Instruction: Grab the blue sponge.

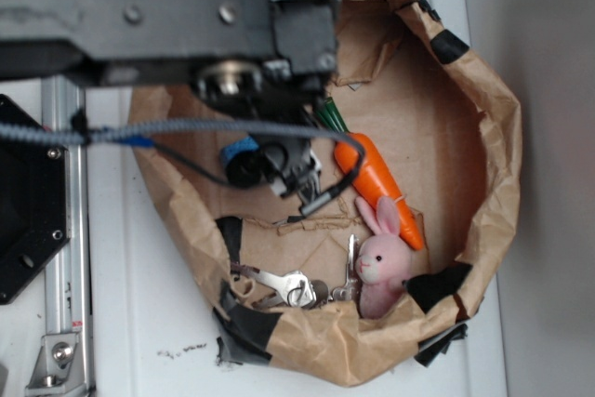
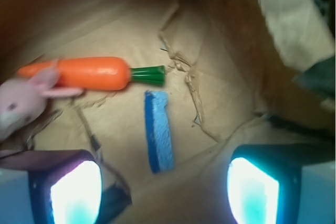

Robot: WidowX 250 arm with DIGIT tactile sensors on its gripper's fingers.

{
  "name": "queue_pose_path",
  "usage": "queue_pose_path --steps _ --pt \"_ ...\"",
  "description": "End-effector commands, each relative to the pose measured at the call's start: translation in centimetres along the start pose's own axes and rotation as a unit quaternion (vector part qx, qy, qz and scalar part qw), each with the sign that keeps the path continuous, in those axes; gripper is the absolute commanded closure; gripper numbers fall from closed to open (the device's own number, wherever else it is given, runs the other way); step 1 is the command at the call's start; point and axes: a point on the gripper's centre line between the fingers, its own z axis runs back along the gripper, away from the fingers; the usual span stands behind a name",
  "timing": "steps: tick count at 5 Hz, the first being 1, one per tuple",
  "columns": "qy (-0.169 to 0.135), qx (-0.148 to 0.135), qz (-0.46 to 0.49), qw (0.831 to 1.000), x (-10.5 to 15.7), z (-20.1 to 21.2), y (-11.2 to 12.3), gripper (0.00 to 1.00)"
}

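Note:
The blue sponge (image 2: pixel 159 132) lies lengthwise on the brown paper floor, just below the carrot's green stem. In the wrist view my gripper (image 2: pixel 165 192) is open. Its two pads (image 2: pixel 76 192) stand wide apart at the bottom corners, and the sponge's near end lies between and just ahead of them. Nothing is between the pads. In the exterior view the gripper (image 1: pixel 284 178) hangs over the middle of the paper nest, left of the carrot. There the arm covers most of the sponge.
A toy carrot (image 1: pixel 372 178) lies right of the gripper, with a pink plush bunny (image 1: pixel 383 262) at its tip. Metal keys (image 1: pixel 293 287) lie near the front. The crumpled paper wall (image 1: pixel 497 165), patched with black tape, rings everything. A metal rail (image 1: pixel 65 258) runs along the left.

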Motion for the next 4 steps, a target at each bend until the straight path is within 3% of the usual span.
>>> queue_pose_path --steps 1,2,3,4 --pt "0.026 0.008 0.077 0.997 -0.7 -6.6 -0.4 0.0" --pt "0.026 0.021 0.082 0.996 -1.6 -7.4 -1.3 0.0" --pt "0.028 0.014 0.098 0.995 -2.0 -7.8 -1.2 0.95" --pt "0.015 -0.021 -0.004 1.0 -1.7 -7.3 -0.9 1.0"
